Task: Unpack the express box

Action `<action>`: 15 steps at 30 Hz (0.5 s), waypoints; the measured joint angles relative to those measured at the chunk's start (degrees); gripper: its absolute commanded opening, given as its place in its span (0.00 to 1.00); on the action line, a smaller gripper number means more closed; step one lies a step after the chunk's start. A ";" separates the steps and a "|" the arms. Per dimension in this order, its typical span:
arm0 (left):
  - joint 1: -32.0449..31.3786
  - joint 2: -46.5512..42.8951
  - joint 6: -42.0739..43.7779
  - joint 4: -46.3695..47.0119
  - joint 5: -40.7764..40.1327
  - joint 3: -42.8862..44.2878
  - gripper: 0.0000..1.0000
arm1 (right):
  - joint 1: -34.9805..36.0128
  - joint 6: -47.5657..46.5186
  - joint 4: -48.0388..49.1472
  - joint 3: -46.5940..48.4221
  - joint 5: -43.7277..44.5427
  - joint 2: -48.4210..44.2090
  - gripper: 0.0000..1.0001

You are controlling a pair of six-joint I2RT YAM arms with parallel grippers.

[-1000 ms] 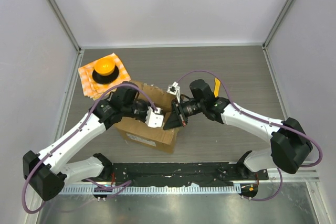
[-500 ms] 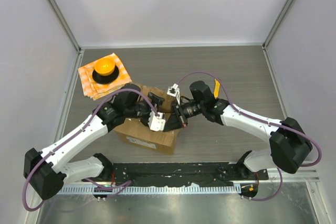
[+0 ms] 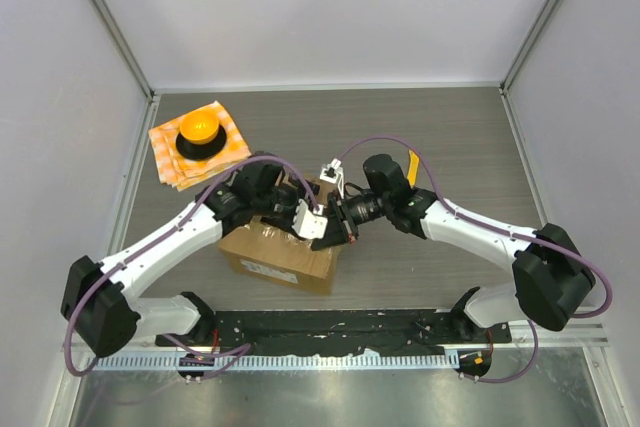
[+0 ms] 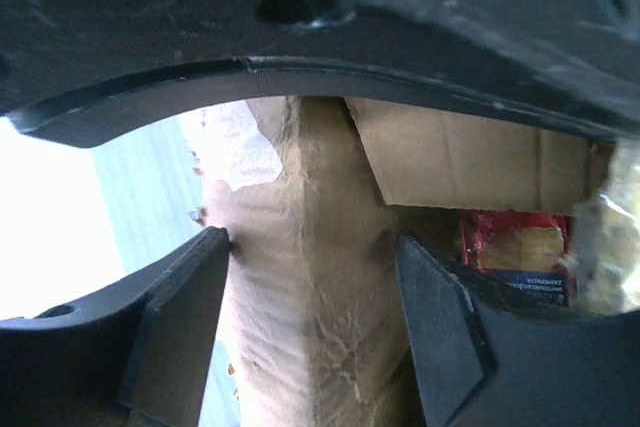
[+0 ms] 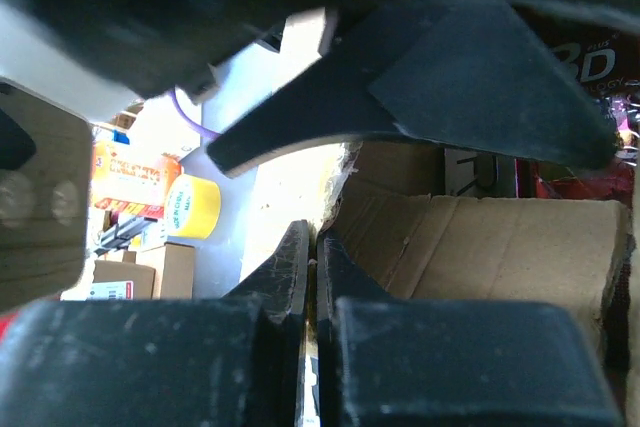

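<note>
The express box (image 3: 280, 247) lies on the table (image 3: 450, 137), near its front edge and a little left of the middle. Behind it, to the left, lies a cloth (image 3: 222, 157), and a round object (image 3: 198, 130) stands on this cloth. Both grippers meet over the right end of the box: the left gripper (image 4: 310, 242) from the left, the right gripper (image 5: 310, 237) from the right. A packet (image 4: 515, 252) lies inside the box.

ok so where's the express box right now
In the top view the express box sits on the table left of centre, close to the near edge, with the orange checkered cloth behind it to the left.
</note>
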 measured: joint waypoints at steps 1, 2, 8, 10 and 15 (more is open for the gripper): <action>0.00 1.33 -0.11 -0.50 -0.35 0.68 0.57 | -0.04 0.11 0.24 -0.09 -0.04 0.00 0.01; 0.00 2.62 -0.33 -1.20 -0.61 1.51 0.52 | -0.04 0.15 0.44 -0.17 -0.02 -0.11 0.01; 0.24 7.19 -2.32 -5.18 -0.92 4.90 0.05 | -0.15 0.72 1.64 -1.03 0.74 -0.90 0.01; 0.28 7.72 -3.13 -8.48 -0.55 6.84 0.00 | -0.07 1.14 1.92 -1.38 1.07 -1.44 0.01; 0.81 9.75 -5.33 -13.55 0.26 10.60 0.00 | -0.02 1.60 2.93 -2.34 1.62 -2.54 0.01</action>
